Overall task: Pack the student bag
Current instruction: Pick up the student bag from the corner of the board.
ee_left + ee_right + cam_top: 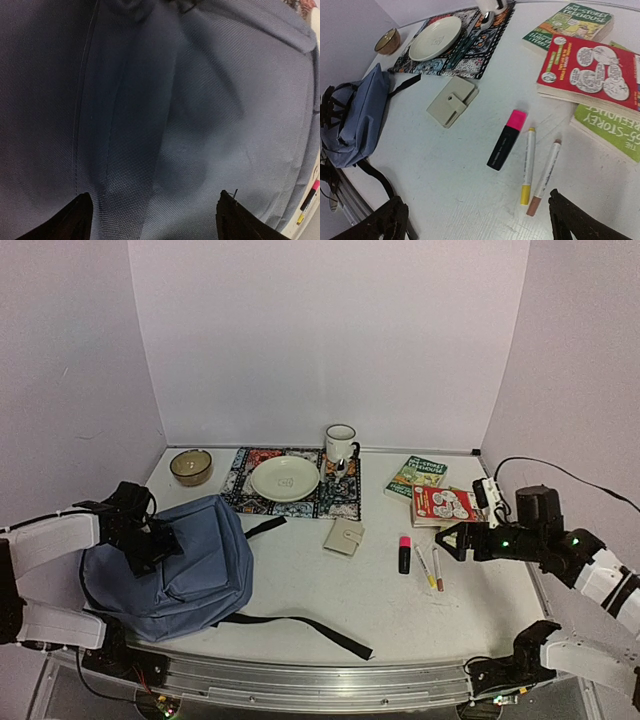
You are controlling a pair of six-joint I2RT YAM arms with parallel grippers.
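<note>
The slate-blue student bag [175, 570] lies flat at the front left of the table, its black strap [300, 625] trailing to the right. My left gripper [150, 540] hovers over the bag's upper left part. In the left wrist view its fabric [200, 100] fills the frame, and the left gripper [154, 194] is open with only cloth below it. My right gripper [450, 540] is open and empty above the table, beside a pink highlighter [506, 140], a yellow-capped marker [527, 165] and a brown-capped marker [545, 177]. The bag [355, 120] shows far left in the right wrist view.
A beige wallet-like case [344, 537] lies mid-table. A red book [445, 505] and green books [418, 475] are stacked at the right. At the back, a patterned placemat [340, 502] holds a plate [285, 478] and a mug [341, 445]; a bowl [190, 466] stands beside it.
</note>
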